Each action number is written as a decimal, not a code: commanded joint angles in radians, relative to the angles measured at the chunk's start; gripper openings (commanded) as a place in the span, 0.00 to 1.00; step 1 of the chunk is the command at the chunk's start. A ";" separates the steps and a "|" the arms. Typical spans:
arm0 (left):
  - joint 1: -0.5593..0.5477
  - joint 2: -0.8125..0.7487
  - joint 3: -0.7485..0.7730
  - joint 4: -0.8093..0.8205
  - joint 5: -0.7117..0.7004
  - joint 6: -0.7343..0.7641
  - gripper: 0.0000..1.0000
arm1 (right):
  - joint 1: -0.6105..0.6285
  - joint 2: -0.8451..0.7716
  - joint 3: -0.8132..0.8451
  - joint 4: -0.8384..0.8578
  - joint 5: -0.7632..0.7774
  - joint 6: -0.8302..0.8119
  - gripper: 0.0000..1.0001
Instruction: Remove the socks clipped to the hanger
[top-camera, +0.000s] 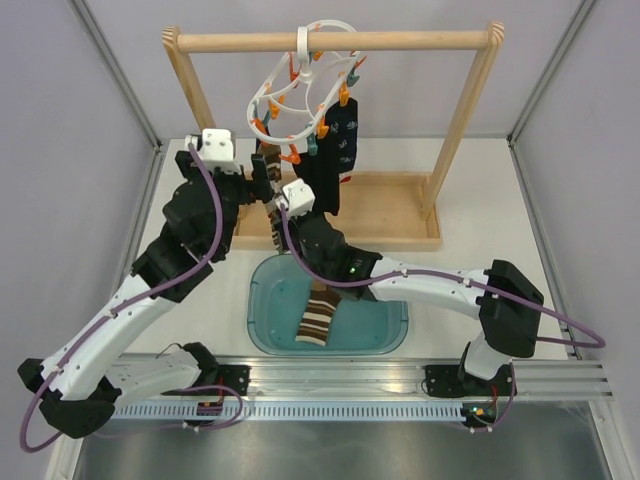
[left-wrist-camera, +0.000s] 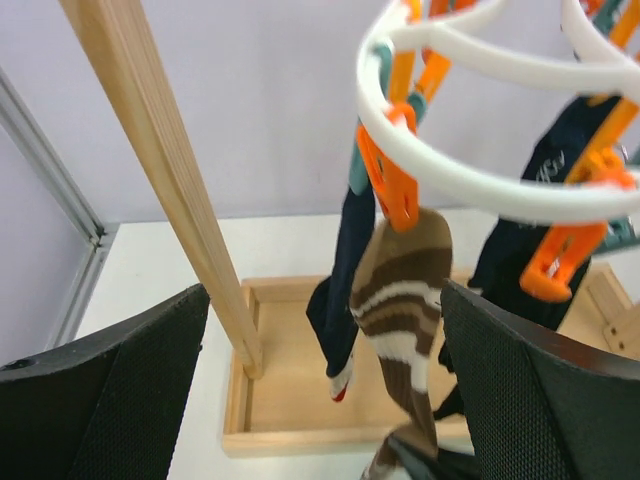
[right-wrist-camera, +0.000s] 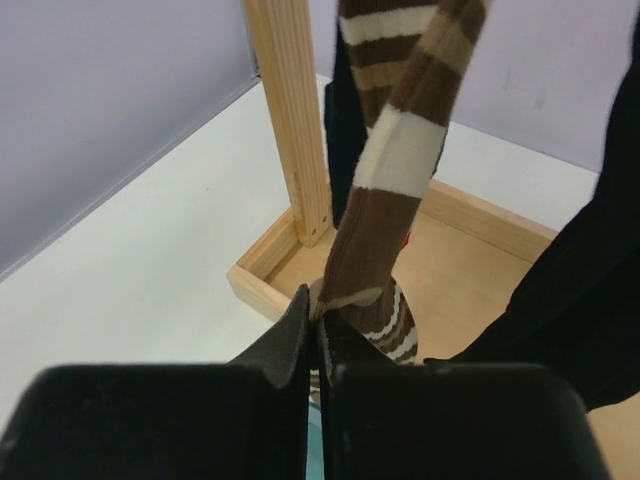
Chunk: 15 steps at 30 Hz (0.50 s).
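The white oval hanger (top-camera: 300, 85) hangs from the wooden rail and also shows in the left wrist view (left-wrist-camera: 470, 180). A brown striped sock (left-wrist-camera: 405, 300) hangs from an orange peg (left-wrist-camera: 385, 175), beside a dark navy sock (left-wrist-camera: 345, 270). My left gripper (left-wrist-camera: 322, 310) is open, with the striped sock beyond its fingertips, not touching them. My right gripper (right-wrist-camera: 320, 322) is shut on the lower end of that striped sock (right-wrist-camera: 385, 180), which is pulled taut. More navy socks (top-camera: 338, 150) hang on the right. Another striped sock (top-camera: 318, 318) lies in the teal bin (top-camera: 390, 335).
The wooden rail frame (top-camera: 330, 42) stands on a wooden tray base (top-camera: 390, 210); its left post (left-wrist-camera: 170, 190) is close to my left fingers. Both arms crowd together under the hanger (top-camera: 275, 190). Grey walls enclose the white table.
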 joint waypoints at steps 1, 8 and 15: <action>0.040 0.023 0.064 0.115 -0.002 0.025 1.00 | 0.051 -0.030 0.026 0.007 -0.024 -0.032 0.01; 0.134 0.023 0.061 0.112 0.062 -0.018 1.00 | 0.076 -0.040 0.021 0.010 -0.026 -0.042 0.01; 0.202 0.003 0.047 0.109 0.167 -0.062 1.00 | 0.097 -0.054 0.020 0.021 -0.041 -0.045 0.01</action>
